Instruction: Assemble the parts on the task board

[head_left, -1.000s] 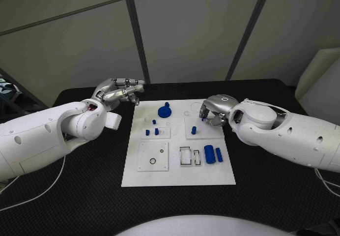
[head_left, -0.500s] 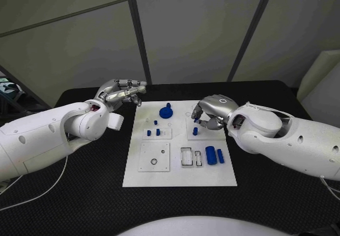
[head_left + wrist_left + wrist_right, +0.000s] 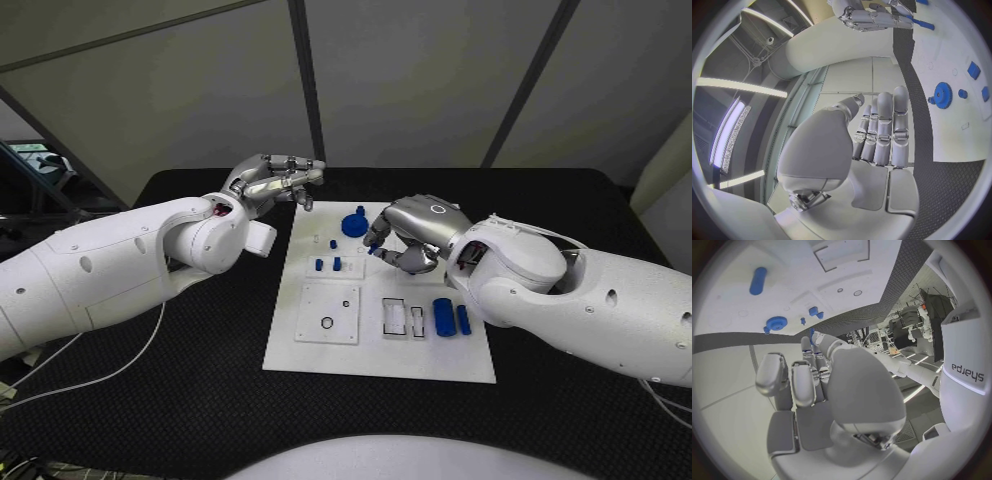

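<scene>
The white task board [image 3: 375,355] lies mid-table. On it are a blue gear [image 3: 355,226] at the far end, several short blue pegs [image 3: 327,265], and a blue cylinder [image 3: 443,312] beside a thin blue bar [image 3: 463,320]. My right hand [image 3: 408,238] hovers over the board's far middle with its fingers curled down. A blue peg [image 3: 811,331] shows at its fingertips, but whether it is gripped is hidden. My left hand [image 3: 277,180] hangs above the table off the board's far left corner. Its fingers are curled together and hold nothing.
A square white inset [image 3: 329,312] with small ring holes and two narrow slots [image 3: 394,315] occupy the board's near half. Black table [image 3: 173,400] surrounds the board. A thin white cable [image 3: 108,372] trails under my left arm.
The camera has shifted. My right hand has moved left across the board and up. My left hand has kept its place and pose.
</scene>
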